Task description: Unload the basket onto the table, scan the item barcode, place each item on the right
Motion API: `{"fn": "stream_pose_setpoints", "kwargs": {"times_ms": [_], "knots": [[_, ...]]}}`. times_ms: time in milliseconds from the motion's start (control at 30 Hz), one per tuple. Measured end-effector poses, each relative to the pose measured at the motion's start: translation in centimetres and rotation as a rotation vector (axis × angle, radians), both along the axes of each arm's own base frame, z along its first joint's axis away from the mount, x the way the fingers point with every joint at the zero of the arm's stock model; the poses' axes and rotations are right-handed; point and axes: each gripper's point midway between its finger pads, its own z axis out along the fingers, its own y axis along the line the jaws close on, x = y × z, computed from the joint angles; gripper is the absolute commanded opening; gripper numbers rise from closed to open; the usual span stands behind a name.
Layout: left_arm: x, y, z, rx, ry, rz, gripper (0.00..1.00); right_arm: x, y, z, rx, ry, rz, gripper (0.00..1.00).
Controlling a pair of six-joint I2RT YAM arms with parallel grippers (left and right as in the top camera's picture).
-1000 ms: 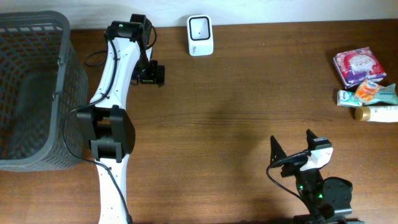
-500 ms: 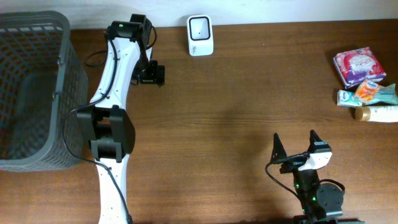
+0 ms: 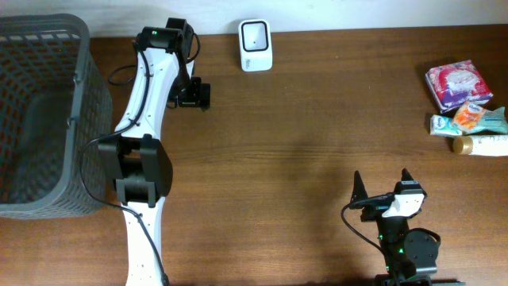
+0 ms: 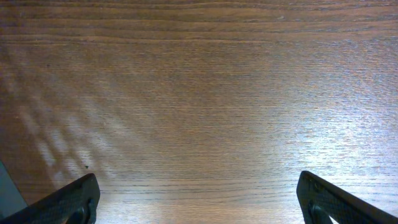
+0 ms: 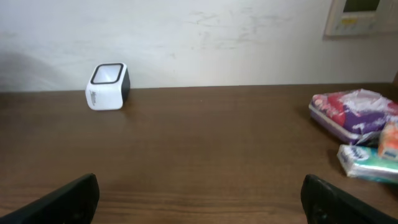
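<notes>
left claw [image 4: 199, 200], right claw [image 5: 199, 194] gape wide over grained wooden table [image 3: 302, 119]; scanner [image 3: 255, 45] boxy, white.

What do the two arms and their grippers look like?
The left arm has white links, black joints and loose black cables. The right arm is black with a white wrist piece and a green light. The left gripper and right gripper have black fingers.

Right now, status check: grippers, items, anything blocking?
Left gripper open, empty, near scanner. Right gripper open, empty, short of the items. Items untouched, far right. No obstacle seen between them and right gripper.
</notes>
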Motion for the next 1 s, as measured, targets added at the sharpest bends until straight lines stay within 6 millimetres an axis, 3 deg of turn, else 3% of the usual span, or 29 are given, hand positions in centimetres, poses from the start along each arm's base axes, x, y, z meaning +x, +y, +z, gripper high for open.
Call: {"fn": "stream_pose_setpoints", "kwargs": {"times_ms": [1000], "knots": [[0.00,0.00,0.00,0.000,0.000,0.000,0.99,0.00,-0.01,0.02,-0.063,-0.001,0.005,0.99]]}}
